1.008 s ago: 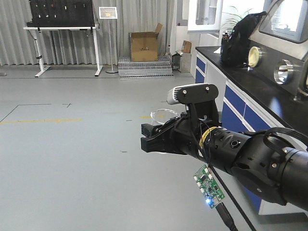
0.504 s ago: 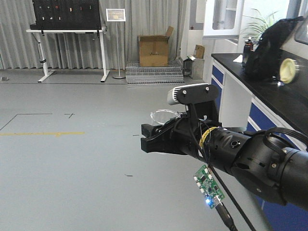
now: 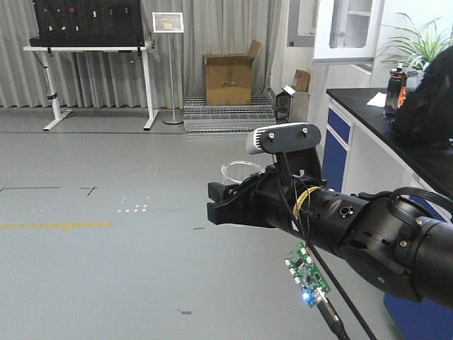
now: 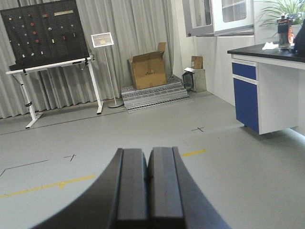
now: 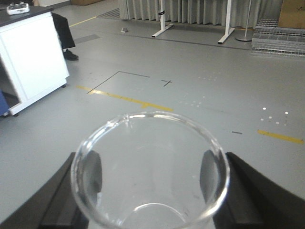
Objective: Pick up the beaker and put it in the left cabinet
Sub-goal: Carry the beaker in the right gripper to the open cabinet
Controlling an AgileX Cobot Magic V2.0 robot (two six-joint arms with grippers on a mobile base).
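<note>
The beaker (image 5: pixel 150 143) is clear glass with a pouring lip. In the right wrist view its open rim faces the camera, with a black pad pressed on each side. My right gripper (image 5: pixel 150 191) is shut on it and holds it in the air above the grey floor. In the front view the same black arm reaches left, and the beaker's rim (image 3: pixel 241 168) shows just above the right gripper (image 3: pixel 221 204). My left gripper (image 4: pixel 147 160) is shut and empty, pads together, pointing over the floor. The left cabinet is out of view.
A black counter on blue-fronted units (image 3: pixel 338 138) runs along the right, with a black bag (image 3: pixel 428 99) on it and a white glass-door wall cabinet (image 3: pixel 350 28) above. A cardboard box (image 3: pixel 228 79), metal steps (image 3: pixel 223 113), a sign stand (image 3: pixel 168 23) and a pegboard table (image 3: pixel 88 46) line the far curtain.
The background has shifted: the counter has slid to the right and the far wall has swung across. The right arm keeps the same pose with the beaker held.
</note>
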